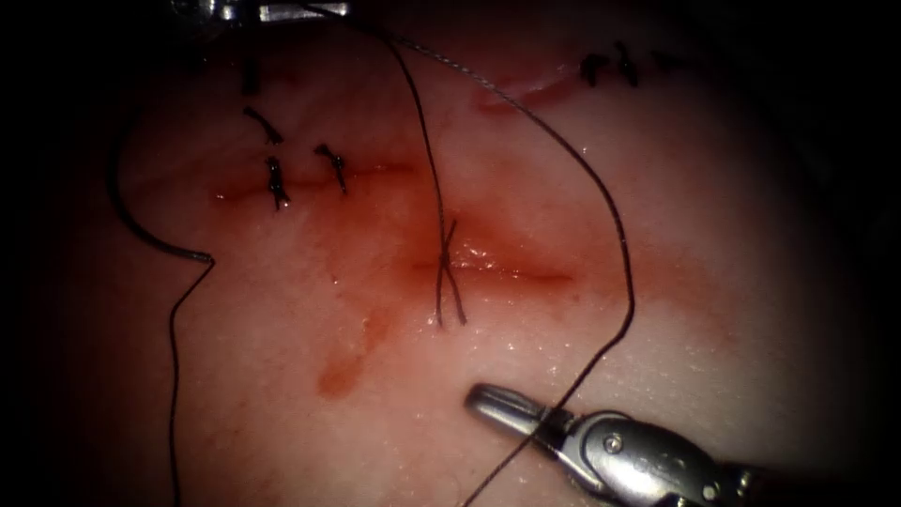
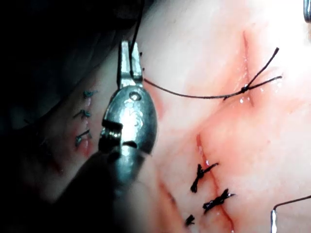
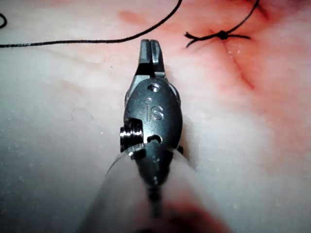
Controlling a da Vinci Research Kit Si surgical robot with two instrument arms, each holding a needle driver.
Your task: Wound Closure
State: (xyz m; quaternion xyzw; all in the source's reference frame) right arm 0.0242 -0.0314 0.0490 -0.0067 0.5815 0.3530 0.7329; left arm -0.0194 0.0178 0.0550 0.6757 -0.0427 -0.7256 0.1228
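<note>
The left pincer [image 2: 127, 51] is closed on the thread [image 1: 427, 141]. From its tip the strand runs in a slack curve to the knotted stitch [image 1: 447, 252] that crosses the cut [image 1: 526, 275]. I judge this grip is there to keep that strand lifted, though not under tension. Two short thread ends splay out past the knot on the side away from this pincer.

The right pincer [image 1: 488, 401] hovers low over the tissue [image 1: 732, 329], its tip pointing toward the same stitch but well short of it. Its jaws look closed and hold nothing. A long loop of thread sweeps around the far side of the stitch and in the endoscope view crosses in front of this pincer, running clear of the tool rather than being gripped. Parked there, the tool seems placed within easy reach of the stitch.

Neither pincer holds the needle [image 1: 141, 230]. It lies flat on the tissue's surface, not in it, well off to the left of the stitch and far from both tools, with its thread trailing away from its end. Finished stitches [image 1: 275, 181] sit between it and the left pincer. Red fluid [image 1: 352, 361] pools ahead of the right pincer's tip.
</note>
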